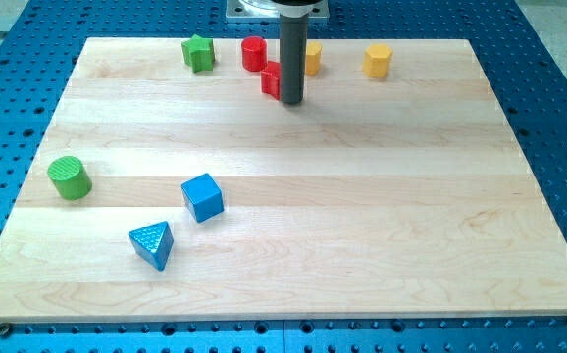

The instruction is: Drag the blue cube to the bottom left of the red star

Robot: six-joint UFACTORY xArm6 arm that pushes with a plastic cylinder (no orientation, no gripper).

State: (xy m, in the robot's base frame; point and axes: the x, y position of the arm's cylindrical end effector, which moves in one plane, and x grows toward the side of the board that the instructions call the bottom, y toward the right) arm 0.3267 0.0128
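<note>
My tip [292, 101] has no jaws to open or close and sits near the wooden board's [382, 226] top edge, touching the small red star block [271, 77], with the blue cube [203, 197] well apart toward the bottom-left corner.

The robot shows as a straight, smooth, dark grey cylindrical rod [292, 54] of even width, with a faint lighter sheen down its side. Its flat-cut lower end is my tip [292, 101]. Above, the rod enters a pale metallic mount [276, 10], cut off by the view's top.
</note>
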